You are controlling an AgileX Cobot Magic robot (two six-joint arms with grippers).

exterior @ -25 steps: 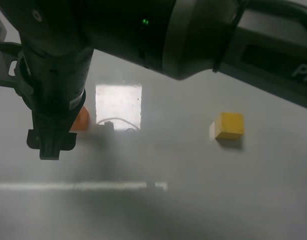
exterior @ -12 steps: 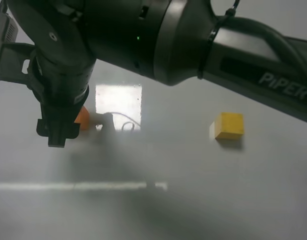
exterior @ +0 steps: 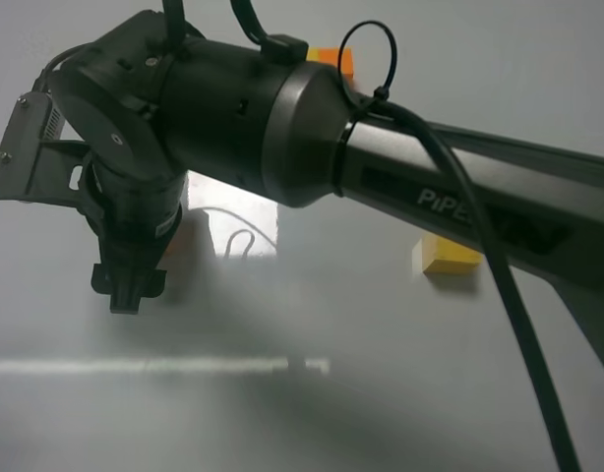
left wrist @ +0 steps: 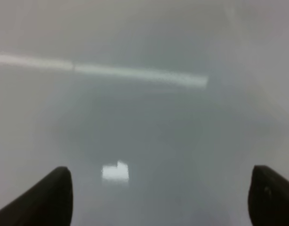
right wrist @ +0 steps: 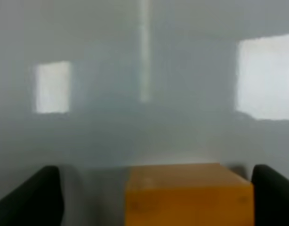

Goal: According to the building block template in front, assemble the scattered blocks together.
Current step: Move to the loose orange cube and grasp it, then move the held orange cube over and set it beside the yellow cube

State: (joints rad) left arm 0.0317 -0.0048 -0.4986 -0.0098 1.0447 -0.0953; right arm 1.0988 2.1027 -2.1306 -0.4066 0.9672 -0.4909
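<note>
Looking like nothing's joined yet: right gripper (right wrist: 156, 193) has its jaws apart either side of the orange cube (right wrist: 187, 197), not clamped. Yellow cube (exterior: 448, 258) sits well apart at its 3 o'clock, template bar (exterior: 333, 61) around 1 o'clock. Left gripper (left wrist: 158, 197) is spread wide, empty. Whole join's still to do

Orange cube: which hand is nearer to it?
Right. The right hand straddles the orange cube, open fingers either side. The left hand is open over bare table, no cube in its view.

The right end effector (exterior: 125, 300) hangs over the grey table (exterior: 381, 393), well apart from the half-hidden yellow cube (exterior: 450, 259).
</note>
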